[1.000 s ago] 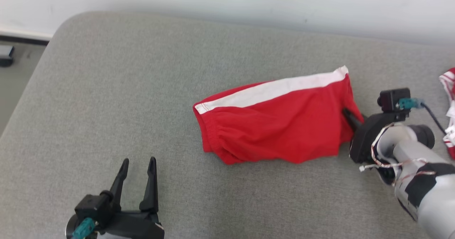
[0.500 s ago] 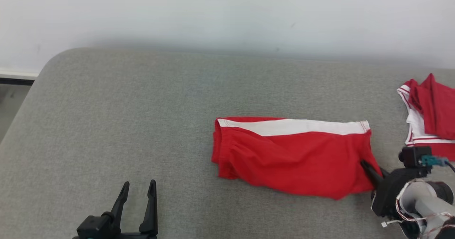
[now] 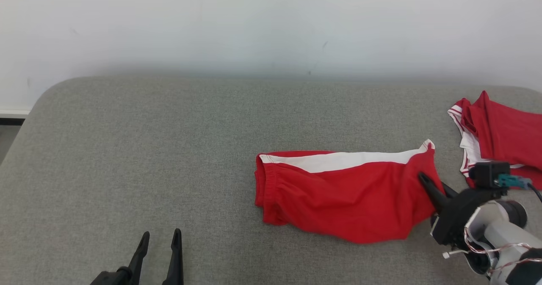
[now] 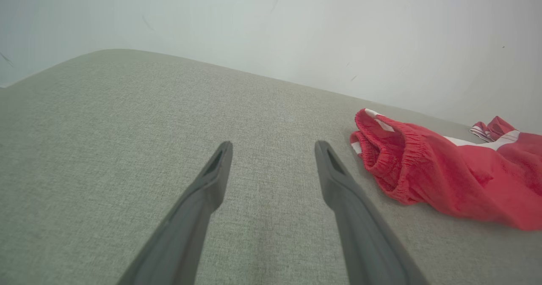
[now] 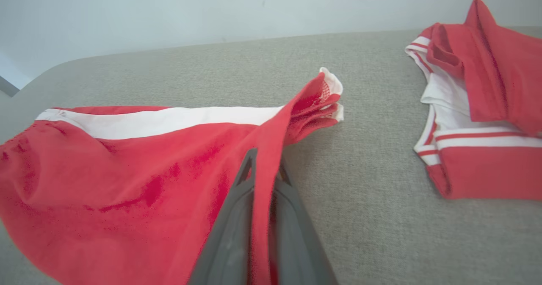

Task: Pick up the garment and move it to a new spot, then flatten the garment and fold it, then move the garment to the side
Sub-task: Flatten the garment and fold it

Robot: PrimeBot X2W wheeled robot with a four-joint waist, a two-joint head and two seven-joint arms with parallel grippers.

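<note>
right tool (image 5: pixel 263 166) clamped on shorts (image 5: pixel 127 162) hem

Right hand (image 3: pixel 423 178) raised slightly, garment (image 3: pixel 338 200) hem corner now peaked, camera tilted upward

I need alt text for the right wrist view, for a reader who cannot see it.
The right gripper has its dark fingers shut on the edge of red fabric shorts with a white stripe, lying on a grey cloth surface. Another red and white garment lies apart at right.
</note>
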